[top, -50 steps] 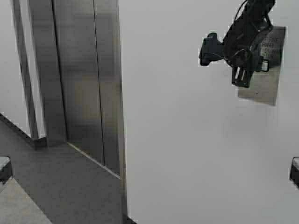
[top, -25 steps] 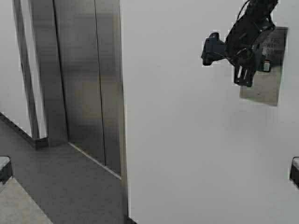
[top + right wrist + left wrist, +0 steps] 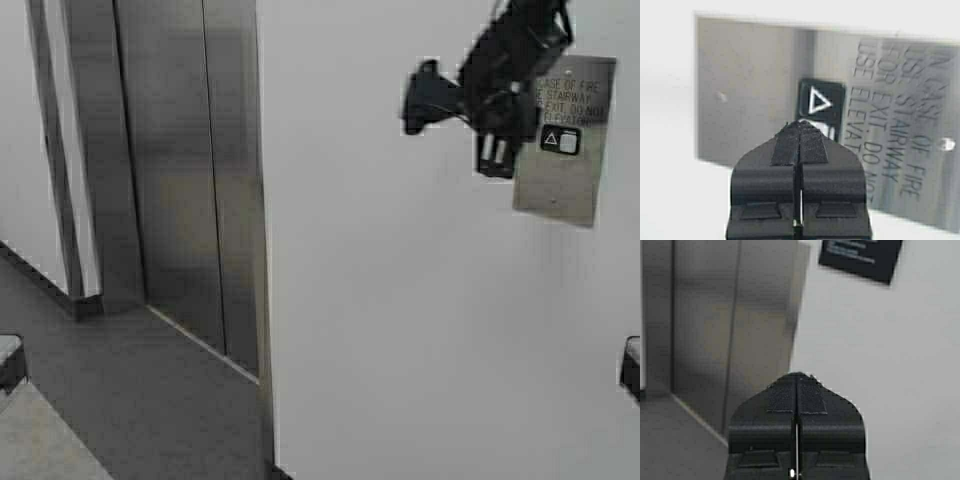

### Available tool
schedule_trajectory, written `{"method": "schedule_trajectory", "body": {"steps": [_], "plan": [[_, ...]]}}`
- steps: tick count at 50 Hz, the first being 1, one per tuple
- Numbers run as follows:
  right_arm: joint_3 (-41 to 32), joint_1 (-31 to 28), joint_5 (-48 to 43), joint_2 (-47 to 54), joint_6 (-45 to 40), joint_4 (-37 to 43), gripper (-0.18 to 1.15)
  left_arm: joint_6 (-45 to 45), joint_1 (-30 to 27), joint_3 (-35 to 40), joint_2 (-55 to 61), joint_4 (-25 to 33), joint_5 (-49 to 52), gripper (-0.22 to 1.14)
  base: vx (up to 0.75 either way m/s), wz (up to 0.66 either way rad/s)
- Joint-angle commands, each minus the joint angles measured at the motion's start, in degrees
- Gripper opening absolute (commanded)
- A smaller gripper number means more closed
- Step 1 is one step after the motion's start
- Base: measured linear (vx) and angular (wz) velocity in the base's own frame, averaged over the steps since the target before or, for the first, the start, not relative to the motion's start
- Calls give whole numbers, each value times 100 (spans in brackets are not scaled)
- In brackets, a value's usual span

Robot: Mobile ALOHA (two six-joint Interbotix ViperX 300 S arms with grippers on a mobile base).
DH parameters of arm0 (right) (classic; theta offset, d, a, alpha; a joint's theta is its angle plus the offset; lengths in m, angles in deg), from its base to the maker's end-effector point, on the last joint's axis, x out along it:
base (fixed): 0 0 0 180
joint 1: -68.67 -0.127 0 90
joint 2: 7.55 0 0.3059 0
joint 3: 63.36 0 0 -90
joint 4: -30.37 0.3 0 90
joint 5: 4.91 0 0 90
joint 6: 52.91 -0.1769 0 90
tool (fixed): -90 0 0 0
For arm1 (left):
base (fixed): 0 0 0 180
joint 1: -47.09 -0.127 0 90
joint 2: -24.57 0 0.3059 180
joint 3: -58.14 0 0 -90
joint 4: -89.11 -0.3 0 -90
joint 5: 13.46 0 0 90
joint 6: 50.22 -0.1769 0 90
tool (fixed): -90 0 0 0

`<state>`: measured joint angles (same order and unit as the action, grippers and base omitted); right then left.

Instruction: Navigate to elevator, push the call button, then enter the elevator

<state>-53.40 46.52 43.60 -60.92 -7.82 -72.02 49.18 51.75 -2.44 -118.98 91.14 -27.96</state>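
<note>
The elevator stands at the left, its brushed steel doors closed with a thin dark seam; it also shows in the left wrist view. The call button plate is on the white wall at the upper right, with a dark button at its middle. My right gripper is shut and raised just left of the button. In the right wrist view its tip sits right below the black arrow button, close to the plate. My left gripper is shut and empty, facing the doors.
A white wall fills the middle and right. Grey floor runs to the elevator threshold. A black sign hangs on the wall beside the doors. Parts of my frame show at the lower corners.
My right gripper has moved left and slightly up across the plate, so the button now shows uncovered in the high view. The base crept slightly at first, then stood still.
</note>
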Motion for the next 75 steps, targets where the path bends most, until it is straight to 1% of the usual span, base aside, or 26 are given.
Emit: {"method": "schedule_trajectory", "body": {"steps": [1,3,10,18,24,33,36,42,46,53,60,75], "plan": [[272,-756,97,-773,18,510,5,18,0,79,9,0,-26,2,0,0],[325,-923,88,-905,26,686,5,18,9,79,-9,9,-26,2,0,0],[589,-1626,-26,-1635,53,1661,5,18,9,79,-70,9,-9,2,0,0],[817,-2127,-598,-2470,62,2830,5,18,0,70,-70,9,9,2,0,0],[1046,-2232,-1301,-2979,202,3683,5,0,9,62,-70,9,35,2,0,0],[1485,-2241,-2479,-3542,932,5071,5,-88,9,35,-79,0,26,2,0,4],[1582,-2241,-2786,-3656,1213,5502,5,-105,9,35,-79,0,35,2,1,7],[1644,-2241,-3129,-3806,1705,6170,5,-158,9,0,-79,0,35,2,2,12],[1644,-2241,-3226,-3885,1951,6390,5,-176,0,-9,-62,0,35,2,3,20],[1652,-2241,-3296,-3920,2215,6407,5,-211,9,-9,-26,0,35,2,5,30],[1670,-2232,-3419,-3911,2294,6390,5,-229,9,-35,-26,-9,35,2,7,40],[1564,-1986,-3779,-3920,2285,6381,5,-369,9,-53,123,-9,18,2,9,49]]}}
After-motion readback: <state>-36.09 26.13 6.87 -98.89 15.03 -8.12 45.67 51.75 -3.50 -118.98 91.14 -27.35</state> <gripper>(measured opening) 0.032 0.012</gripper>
